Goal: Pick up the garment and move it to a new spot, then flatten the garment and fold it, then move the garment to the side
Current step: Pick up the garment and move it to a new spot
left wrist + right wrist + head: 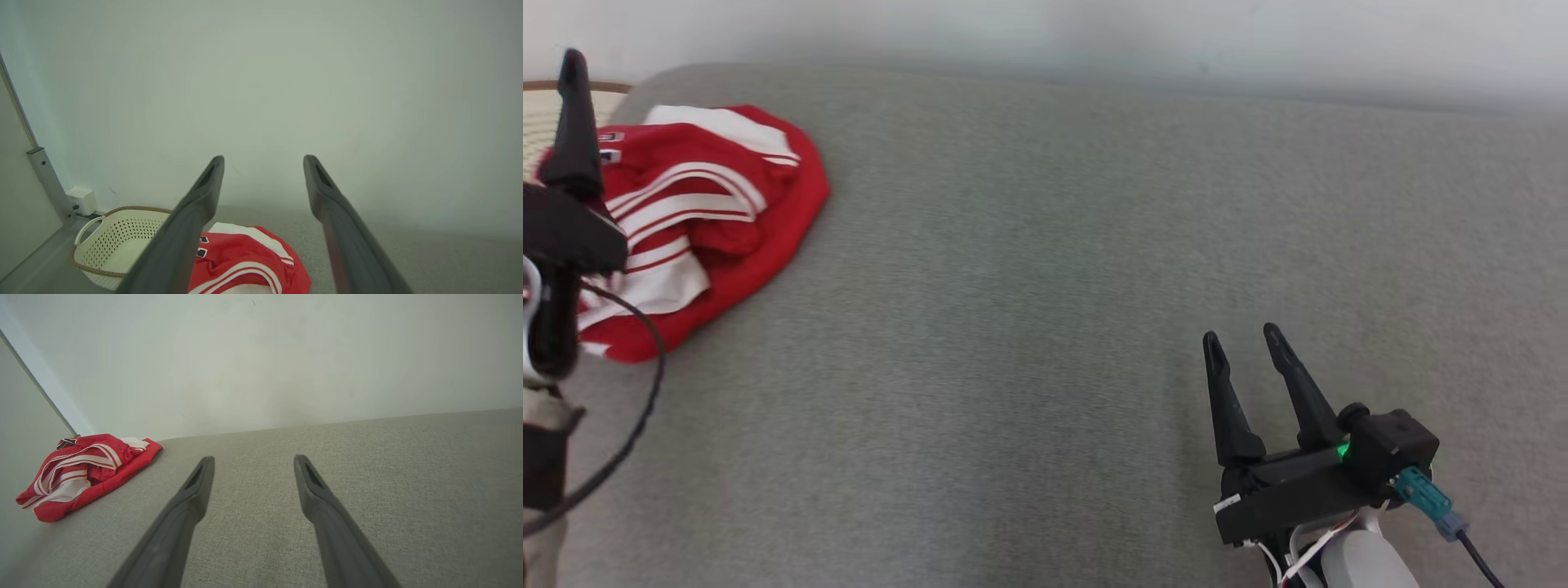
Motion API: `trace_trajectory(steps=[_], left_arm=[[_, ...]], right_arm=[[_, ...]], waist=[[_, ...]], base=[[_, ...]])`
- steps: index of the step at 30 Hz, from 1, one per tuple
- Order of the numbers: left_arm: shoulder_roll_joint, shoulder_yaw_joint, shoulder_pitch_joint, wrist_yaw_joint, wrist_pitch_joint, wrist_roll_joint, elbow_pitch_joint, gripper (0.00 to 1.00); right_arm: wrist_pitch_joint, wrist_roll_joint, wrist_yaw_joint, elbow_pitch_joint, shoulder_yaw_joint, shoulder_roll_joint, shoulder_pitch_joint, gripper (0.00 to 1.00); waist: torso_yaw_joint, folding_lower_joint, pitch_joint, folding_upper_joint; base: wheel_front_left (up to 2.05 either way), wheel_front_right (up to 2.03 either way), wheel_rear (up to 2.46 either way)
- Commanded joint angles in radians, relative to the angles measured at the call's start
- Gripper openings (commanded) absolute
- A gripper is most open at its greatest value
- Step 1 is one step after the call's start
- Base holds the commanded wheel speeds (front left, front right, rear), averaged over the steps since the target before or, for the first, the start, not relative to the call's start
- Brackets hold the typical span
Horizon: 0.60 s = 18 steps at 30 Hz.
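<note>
Nearest the robot, the right gripper (1241, 336) hovered low over the bare grey tabletop (1045, 327), its jaws apart and empty, well apart from the work. Further out on the left, the left gripper (263, 161) hung above the near-left part of the garment (727, 196), its jaws likewise spread with nothing between them.

The garment lay in a crumpled heap at the far left corner of the tabletop: red cloth with white stripes, folded over itself in loose ridges. It looked light, limp and probably a little slick, like sportswear, so it would sag and trail from whatever point was pinched. A raised fold near the top of the heap, or the thick red hem along its right side, seemed the surest hold. A thin single layer might slip free.

Just beyond the garment stood a cream perforated basket (122, 237), then the pale wall (286, 81).
</note>
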Motion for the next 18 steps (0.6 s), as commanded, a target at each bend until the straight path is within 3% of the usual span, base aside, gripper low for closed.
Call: trace_trajectory(steps=[1, 9, 18], left_arm=[[0.021, -0.003, -0.037, -0.005, 0.013, 0.012, 0.035, 1.0], [0.082, -0.016, -0.141, -0.008, 0.062, 0.032, 0.181, 1.0], [0.143, -0.043, -0.239, -0.039, 0.118, 0.052, 0.363, 1.0]], right_arm=[[-0.009, 0.005, 0.001, 0.006, 0.001, -0.002, -0.016, 1.0], [-0.029, 0.023, 0.001, 0.016, 0.014, -0.002, -0.046, 1.0], [-0.041, 0.039, 0.001, 0.022, 0.023, -0.002, -0.065, 1.0]], waist=[[-0.079, -0.0002, 0.063, -0.0002], [-0.152, -0.0002, 0.107, -0.0002], [-0.21, -0.0002, 0.148, -0.0002]], base=[[0.0, 0.0, 0.0], [0.0, 0.0, 0.0], [0.0, 0.0, 0.0]])
